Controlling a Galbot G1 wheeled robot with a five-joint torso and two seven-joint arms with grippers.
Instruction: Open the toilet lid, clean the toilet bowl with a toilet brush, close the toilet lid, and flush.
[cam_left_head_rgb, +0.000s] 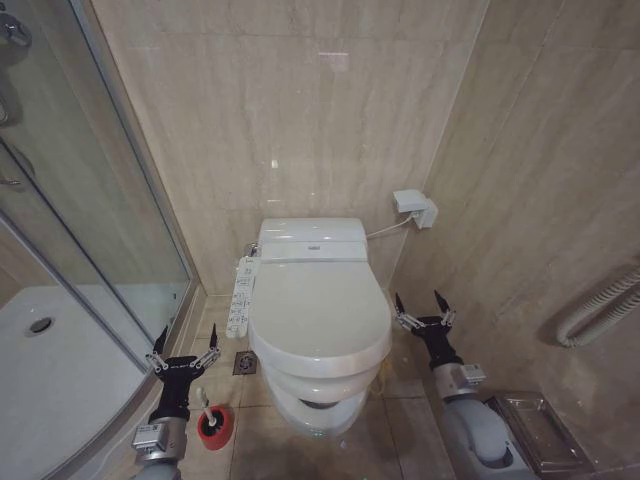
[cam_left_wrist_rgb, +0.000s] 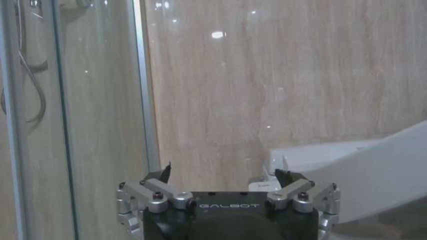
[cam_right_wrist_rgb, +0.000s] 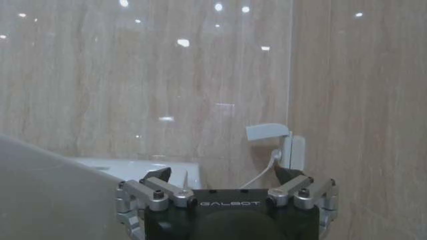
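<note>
Beside the partly raised toilet lid (cam_left_head_rgb: 318, 305), both end effectors hover spread: left (cam_left_head_rgb: 186, 346), right (cam_left_head_rgb: 421, 306).

1. The walls (cam_left_head_rgb: 300, 110) are clad in glossy beige marble-look tiles, on which ceiling lights are reflected as bright spots.
2. A curved glass shower enclosure (cam_left_head_rgb: 70, 200) with a white tray (cam_left_head_rgb: 50, 370) and a round drain (cam_left_head_rgb: 40, 325) is seen on the left.
3. The floor (cam_left_head_rgb: 395, 430) is laid with beige tiles; a small square floor drain (cam_left_head_rgb: 245, 363) is set in it.
4. A covered wall socket (cam_left_head_rgb: 415, 207) is mounted on the right wall.
</note>
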